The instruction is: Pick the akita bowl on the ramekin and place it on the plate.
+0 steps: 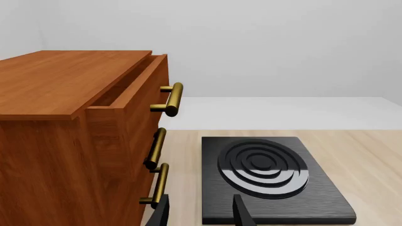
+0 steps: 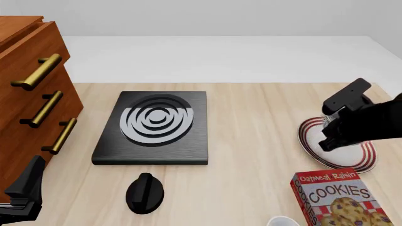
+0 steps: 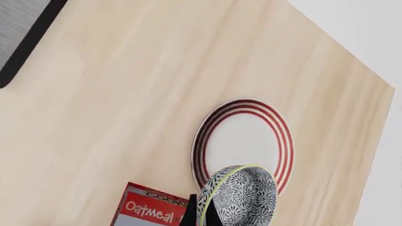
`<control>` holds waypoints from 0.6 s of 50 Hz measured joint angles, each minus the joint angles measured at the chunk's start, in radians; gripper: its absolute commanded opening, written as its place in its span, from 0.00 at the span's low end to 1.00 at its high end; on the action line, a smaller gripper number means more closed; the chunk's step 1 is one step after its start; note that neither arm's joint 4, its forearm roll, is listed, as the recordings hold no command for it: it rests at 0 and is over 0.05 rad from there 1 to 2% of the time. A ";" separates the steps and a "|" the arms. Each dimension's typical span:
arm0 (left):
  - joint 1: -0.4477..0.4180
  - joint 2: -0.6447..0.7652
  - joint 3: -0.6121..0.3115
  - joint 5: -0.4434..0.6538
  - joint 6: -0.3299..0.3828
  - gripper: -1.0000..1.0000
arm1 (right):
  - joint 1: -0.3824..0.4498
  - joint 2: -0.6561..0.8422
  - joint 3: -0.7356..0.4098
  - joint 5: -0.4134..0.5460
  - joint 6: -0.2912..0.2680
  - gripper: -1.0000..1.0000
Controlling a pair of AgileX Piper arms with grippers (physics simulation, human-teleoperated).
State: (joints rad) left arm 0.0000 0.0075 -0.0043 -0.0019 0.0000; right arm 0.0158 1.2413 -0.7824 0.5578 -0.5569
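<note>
The akita bowl (image 3: 242, 197), dark-and-white patterned outside, hangs tilted over the near rim of the plate (image 3: 244, 141), a white plate with red rings. My right gripper (image 3: 202, 215) is shut on the bowl's rim. In the front view the right arm (image 2: 358, 117) covers much of the plate (image 2: 358, 157), and the bowl is mostly hidden behind the gripper. The ramekin (image 2: 281, 221) shows as a white rim at the bottom edge, left of the cookie box. My left gripper (image 1: 201, 215) stands open and holds nothing, low by the cabinet (image 2: 25, 190).
A wooden cabinet (image 2: 25, 89) with brass handles stands at the left, its top drawer (image 1: 135, 87) slightly open. A black burner slab (image 2: 154, 125) lies mid-table with a black knob (image 2: 144, 192) in front. A red cookie box (image 2: 336, 200) stands just before the plate.
</note>
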 measured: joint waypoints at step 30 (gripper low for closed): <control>0.000 0.000 0.000 0.000 0.000 1.00 | -0.106 0.119 -0.018 -0.085 -0.033 0.00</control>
State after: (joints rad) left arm 0.0000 0.0075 -0.0043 -0.0019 0.0000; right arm -0.0904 1.3600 -0.8009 0.4725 -0.5900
